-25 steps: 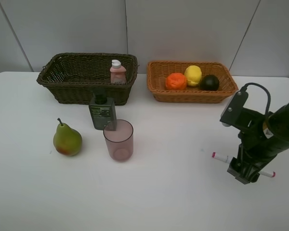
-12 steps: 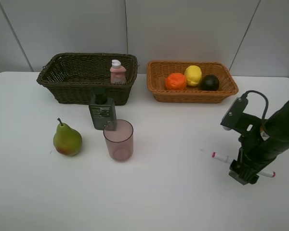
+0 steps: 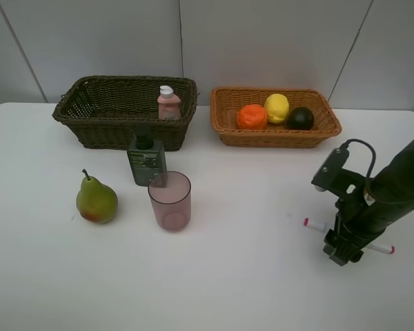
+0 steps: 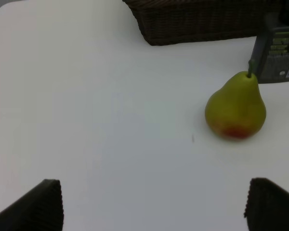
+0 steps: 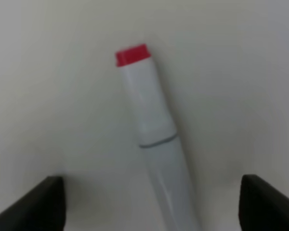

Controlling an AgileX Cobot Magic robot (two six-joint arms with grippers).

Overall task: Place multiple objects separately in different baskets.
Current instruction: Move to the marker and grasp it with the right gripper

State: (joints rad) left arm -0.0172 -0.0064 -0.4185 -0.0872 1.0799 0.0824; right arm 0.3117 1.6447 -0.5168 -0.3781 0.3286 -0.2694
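Straddling the white marker [image 5: 151,125] at mid-barrel, the right gripper [image 3: 342,249] hangs low with jaws spread, one on each side, neither touching it; the marker's long axis runs between the fingers, red cap ahead; it lies flat on the table [image 3: 248,276], well apart from the light orange-tan basket [image 3: 224,127]; the left gripper [image 4: 154,207], spread and empty, hangs high above the table.

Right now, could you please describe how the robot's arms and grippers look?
The right arm is black, with a black cable looping over a dark boxy camera mount. Only the fingers of the left gripper show: black with ribbed faces, like those of the right gripper.
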